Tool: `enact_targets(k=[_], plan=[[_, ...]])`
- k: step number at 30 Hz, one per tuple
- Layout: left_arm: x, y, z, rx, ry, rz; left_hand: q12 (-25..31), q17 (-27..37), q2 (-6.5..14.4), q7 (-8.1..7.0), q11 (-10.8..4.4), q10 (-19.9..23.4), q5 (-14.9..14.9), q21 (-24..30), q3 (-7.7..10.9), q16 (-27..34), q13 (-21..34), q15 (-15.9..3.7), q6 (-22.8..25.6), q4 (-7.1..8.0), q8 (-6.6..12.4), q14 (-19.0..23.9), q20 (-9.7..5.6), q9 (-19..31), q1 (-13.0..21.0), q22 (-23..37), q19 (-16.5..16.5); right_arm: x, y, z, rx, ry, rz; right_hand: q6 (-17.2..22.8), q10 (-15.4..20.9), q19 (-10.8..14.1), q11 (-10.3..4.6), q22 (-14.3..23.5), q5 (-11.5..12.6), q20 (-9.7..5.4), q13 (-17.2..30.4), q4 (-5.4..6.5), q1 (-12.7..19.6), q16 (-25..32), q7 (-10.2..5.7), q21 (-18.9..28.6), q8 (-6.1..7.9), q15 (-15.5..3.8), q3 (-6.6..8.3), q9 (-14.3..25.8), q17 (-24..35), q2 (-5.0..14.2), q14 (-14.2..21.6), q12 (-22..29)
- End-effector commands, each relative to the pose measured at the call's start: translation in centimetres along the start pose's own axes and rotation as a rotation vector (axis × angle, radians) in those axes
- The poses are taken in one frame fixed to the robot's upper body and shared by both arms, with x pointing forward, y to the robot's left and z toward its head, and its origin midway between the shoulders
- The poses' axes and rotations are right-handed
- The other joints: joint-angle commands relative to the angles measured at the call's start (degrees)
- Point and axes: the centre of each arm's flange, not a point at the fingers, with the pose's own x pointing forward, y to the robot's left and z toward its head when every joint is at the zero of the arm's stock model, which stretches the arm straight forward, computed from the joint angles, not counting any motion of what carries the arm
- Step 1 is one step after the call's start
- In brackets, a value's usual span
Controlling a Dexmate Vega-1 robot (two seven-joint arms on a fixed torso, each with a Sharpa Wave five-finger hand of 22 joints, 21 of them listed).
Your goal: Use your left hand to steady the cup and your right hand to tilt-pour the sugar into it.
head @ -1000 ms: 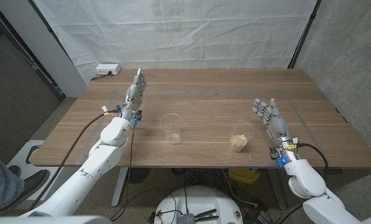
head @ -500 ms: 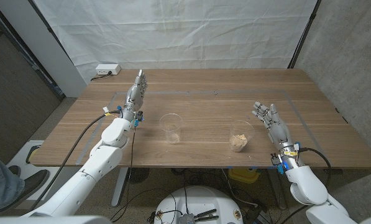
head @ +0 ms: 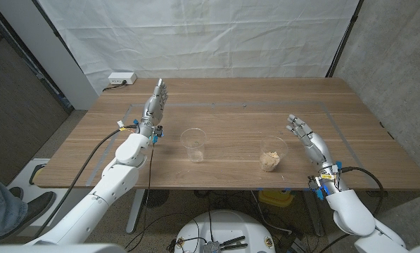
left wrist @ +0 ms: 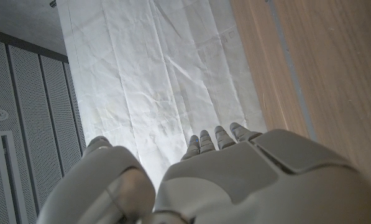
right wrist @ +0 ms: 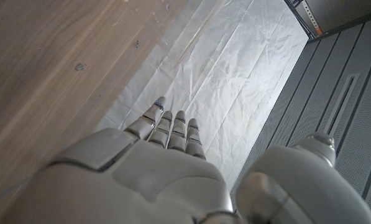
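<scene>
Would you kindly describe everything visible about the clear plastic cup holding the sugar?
The clear plastic cup holding the sugar stands upright on the wooden table, near its front edge. It widens toward an open rim, and pale tan sugar fills its bottom. Nothing touches it; the right hand is beside it, apart.

Setting: robot test bay or lab, not a home. Evidence: wooden table [head: 224, 126] stands before a creased white cloth backdrop [head: 195, 39] hung on dark poles [head: 345, 39]; bare concrete wall [head: 399, 63] at one side; grey ribbed wall panels [left wrist: 23, 118] in the left wrist view; white power strip [head: 122, 79] on the table's far corner; loose cables [head: 160, 225] on the floor beneath.
</scene>
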Motion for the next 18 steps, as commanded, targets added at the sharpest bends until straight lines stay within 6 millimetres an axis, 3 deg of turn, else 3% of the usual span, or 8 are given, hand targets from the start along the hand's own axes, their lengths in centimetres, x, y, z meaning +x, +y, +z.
enact_targets(k=[1,8,18], plan=[[-0.29,0.06,0.03,0.003,0.003,0.002,-0.2,0.1,0.0,-0.13,0.11,0.4,0.3,0.1,0.05,-0.1,0.3,0.19,0.3,-0.06,-0.18,0.2,-2.72,0.1,0.5,0.2,0.2,-0.46,0.69,1.81,-0.173,0.009,-0.007,-2.6,-2.3,-1.1,-0.15,0.0,0.9,-3.78,0.2,-1.50,2.3,-0.4,0.22,-1.1,-0.08,0.15,-0.83,0.3,0.1,-0.22,-2.1,-0.6],[-0.51,0.39,0.02,-0.008,-0.008,0.005,-0.2,0.1,0.1,-0.13,0.17,0.5,0.3,0.1,-0.02,-0.1,0.3,0.18,0.4,-0.05,-0.23,0.3,-2.64,0.1,0.5,0.2,0.2,-0.58,1.03,2.05,-0.221,0.059,0.034,-4.1,-3.6,-1.3,0.38,0.0,1.2,-3.76,0.2,-1.88,2.9,-0.4,0.51,-1.5,-0.17,0.24,-1.40,0.3,0.1,-0.22,-3.2,-0.7],[-0.71,0.18,-0.07,-0.007,-0.017,0.005,-0.4,0.2,-0.3,0.11,0.30,0.2,0.2,0.8,-0.59,-0.1,0.3,0.57,0.4,-0.02,-0.44,0.3,-2.97,0.1,0.5,0.4,2.1,-1.46,1.37,2.36,-0.301,0.087,0.017,-4.8,-3.9,-1.6,1.17,0.0,1.2,-3.26,0.2,-1.29,1.4,-0.2,0.93,-1.7,-0.07,0.98,-2.45,0.3,0.2,-0.16,-3.7,-0.6]])
